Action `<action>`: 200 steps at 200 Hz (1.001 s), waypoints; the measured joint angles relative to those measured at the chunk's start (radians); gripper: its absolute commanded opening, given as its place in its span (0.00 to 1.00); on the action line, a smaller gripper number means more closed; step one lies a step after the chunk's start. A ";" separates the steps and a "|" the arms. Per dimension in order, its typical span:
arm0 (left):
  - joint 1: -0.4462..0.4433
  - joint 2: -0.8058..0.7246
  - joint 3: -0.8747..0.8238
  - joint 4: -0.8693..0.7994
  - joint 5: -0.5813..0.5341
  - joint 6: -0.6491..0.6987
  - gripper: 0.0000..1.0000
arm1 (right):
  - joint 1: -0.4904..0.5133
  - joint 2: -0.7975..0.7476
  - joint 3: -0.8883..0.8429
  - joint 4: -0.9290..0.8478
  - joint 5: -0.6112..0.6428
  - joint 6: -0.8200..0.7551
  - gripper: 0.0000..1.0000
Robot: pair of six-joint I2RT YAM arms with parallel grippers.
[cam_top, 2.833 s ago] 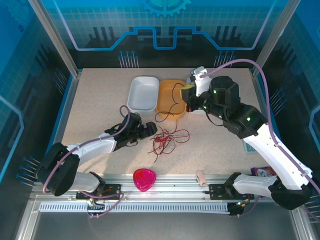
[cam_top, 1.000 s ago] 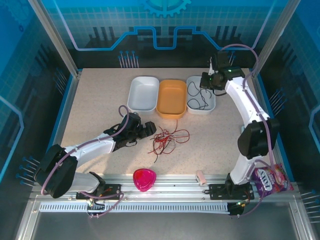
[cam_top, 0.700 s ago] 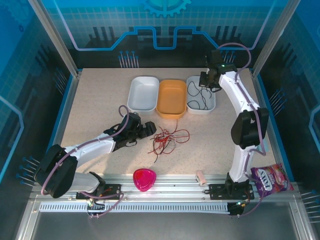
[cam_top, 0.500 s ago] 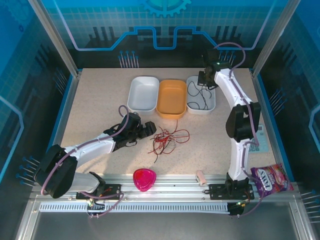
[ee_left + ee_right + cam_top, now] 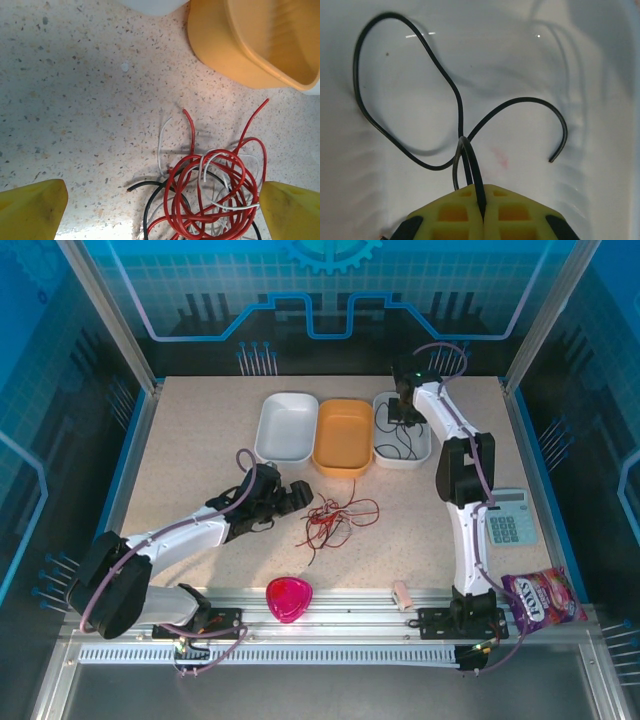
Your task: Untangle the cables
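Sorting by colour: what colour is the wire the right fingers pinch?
Thin black wire; right wrist view shows it best.

Bright, even light from above fills the overhead view, and the pale counter (image 5: 190, 440) carries only soft, short shadows under the arms. In the left wrist view the cables (image 5: 210, 195) are sharp and cast faint shadows, while the yellow fingertips (image 5: 30, 210) blur in the corners. In the right wrist view the white tray (image 5: 600, 90) glares, with small glints and grey shadows of the black cable (image 5: 456, 105).
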 measured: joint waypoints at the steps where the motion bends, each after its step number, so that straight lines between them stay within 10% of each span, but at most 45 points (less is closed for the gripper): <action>1: 0.000 0.000 0.000 0.000 0.000 0.000 0.99 | 0.000 0.002 0.000 0.000 -0.001 -0.001 0.00; 102: 0.000 -0.039 0.006 0.000 -0.027 0.018 0.99 | 0.010 0.039 0.000 0.011 -0.020 -0.034 0.01; 200: 0.000 -0.039 0.006 0.000 -0.030 0.022 0.99 | 0.010 -0.010 -0.035 0.010 0.000 -0.083 0.32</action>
